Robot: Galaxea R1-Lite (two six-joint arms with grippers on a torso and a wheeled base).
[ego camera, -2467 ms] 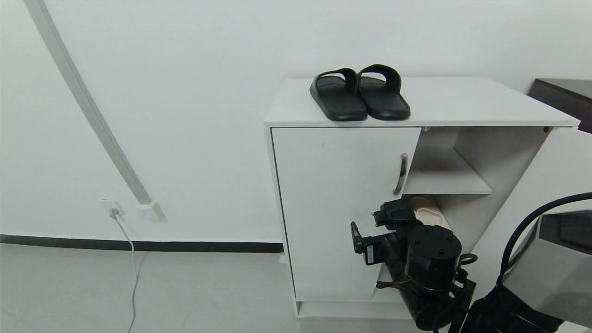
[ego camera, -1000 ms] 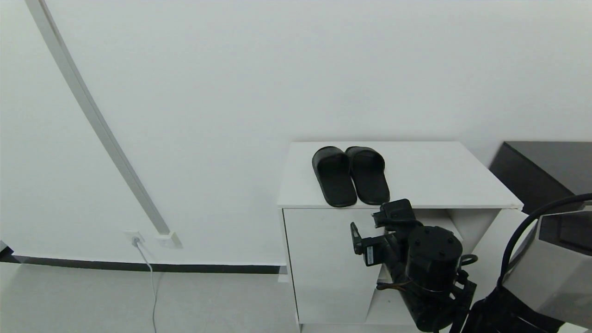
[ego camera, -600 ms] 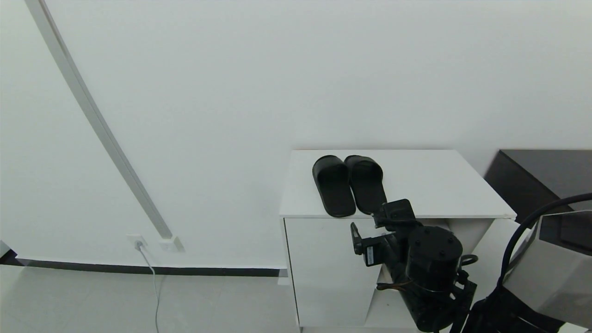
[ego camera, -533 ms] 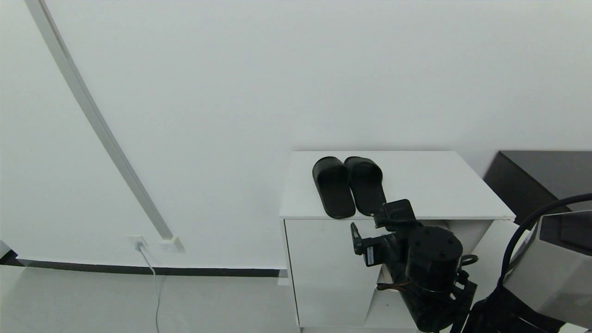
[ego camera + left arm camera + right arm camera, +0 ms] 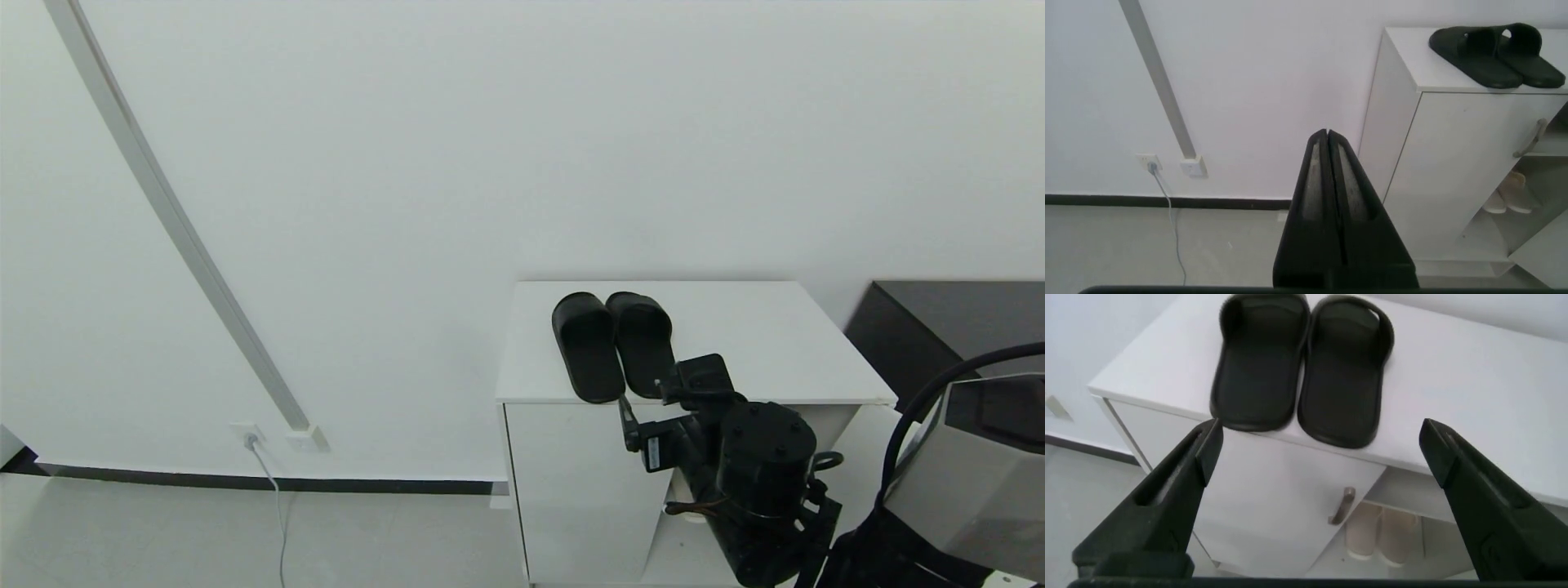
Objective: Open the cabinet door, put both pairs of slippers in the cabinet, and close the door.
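A pair of black slippers (image 5: 612, 347) lies side by side near the front edge of the white cabinet's top (image 5: 759, 343). My right gripper (image 5: 1321, 433) hangs open in front of the cabinet, level with its top, facing the black slippers (image 5: 1302, 367) and a little apart from them. A beige pair of slippers (image 5: 1380, 531) stands on the lower shelf inside. The cabinet's left door with its metal handle (image 5: 1345, 505) is closed, and the right side is open. My left gripper (image 5: 1328, 143) is shut on nothing, out to the left of the cabinet above the floor.
A dark piece of furniture (image 5: 955, 318) stands right of the cabinet. A slanted cable duct (image 5: 163, 204) runs down the wall to a socket with a plugged cable (image 5: 249, 437). Bare floor lies left of the cabinet.
The head camera has risen, so the whole scene sits lower in the picture. The right gripper has come up from the lower shelf to the height of the cabinet top.
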